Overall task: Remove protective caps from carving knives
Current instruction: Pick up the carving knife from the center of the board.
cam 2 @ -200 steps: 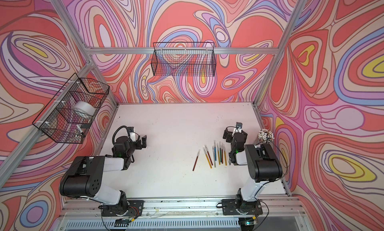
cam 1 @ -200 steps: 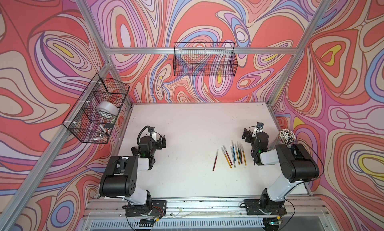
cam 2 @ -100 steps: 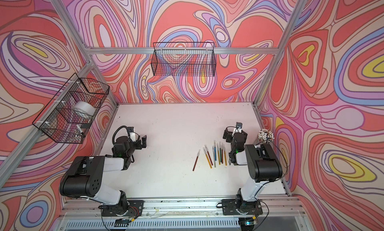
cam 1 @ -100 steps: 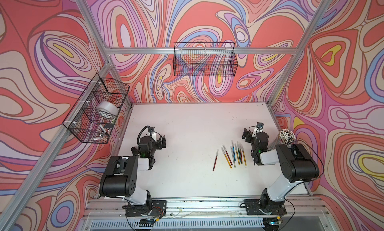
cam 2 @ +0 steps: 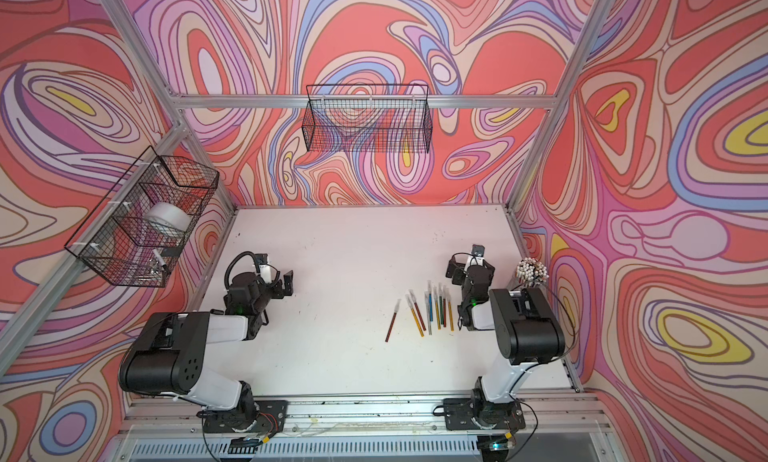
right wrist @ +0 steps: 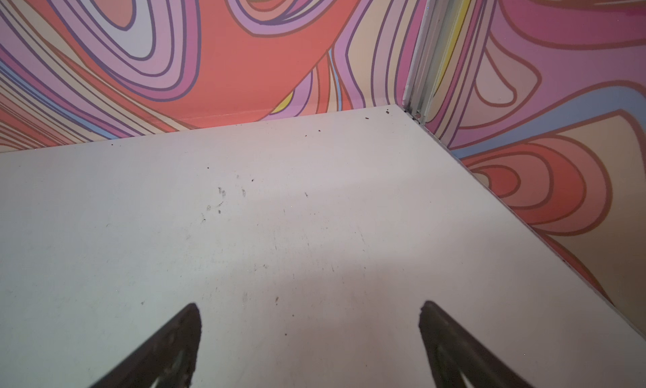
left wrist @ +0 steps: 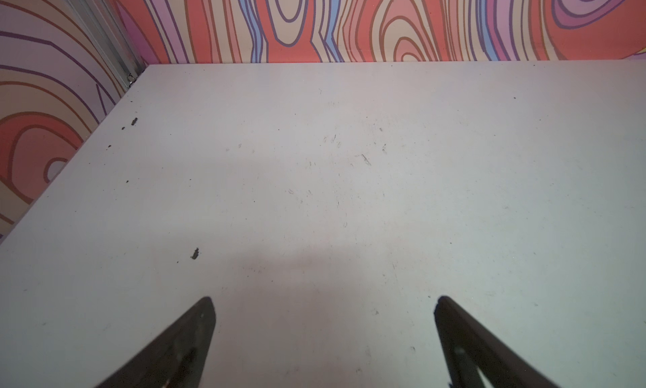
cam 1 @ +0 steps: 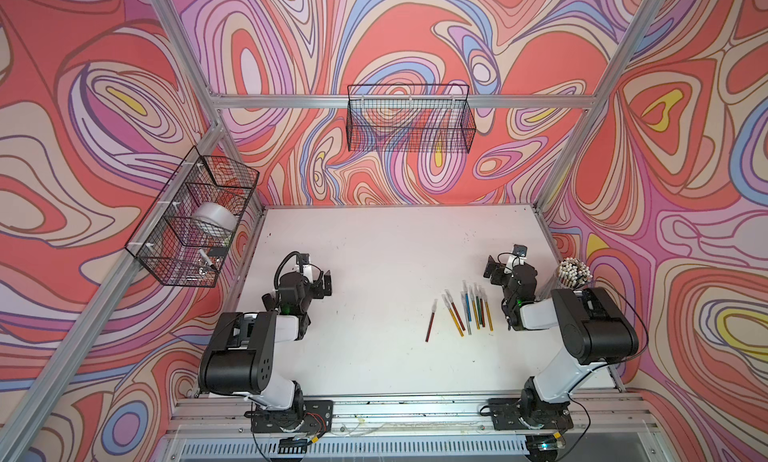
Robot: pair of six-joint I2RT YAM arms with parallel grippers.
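Several carving knives (cam 1: 471, 312) (cam 2: 434, 312) with shiny red, gold, blue and green handles lie side by side on the white table (cam 1: 374, 239), right of centre. One red knife (cam 1: 430, 327) (cam 2: 392, 326) lies a little apart to their left. Translucent whitish protective caps (cam 1: 468, 290) (cam 2: 432, 291) sit on the far ends of the knives. My right gripper (cam 1: 504, 259) (cam 2: 465, 259) (right wrist: 309, 304) is open and empty, just beyond the right end of the row. My left gripper (cam 1: 318, 275) (cam 2: 277, 276) (left wrist: 323, 299) is open and empty at the left. Neither wrist view shows a knife.
A cup of white-tipped sticks (cam 1: 573, 272) (cam 2: 531, 270) stands at the table's right edge beside the right arm. A wire basket (cam 1: 409, 119) hangs on the back wall. Another wire basket (cam 1: 166, 247) on the left wall holds a tape roll (cam 1: 214, 218).
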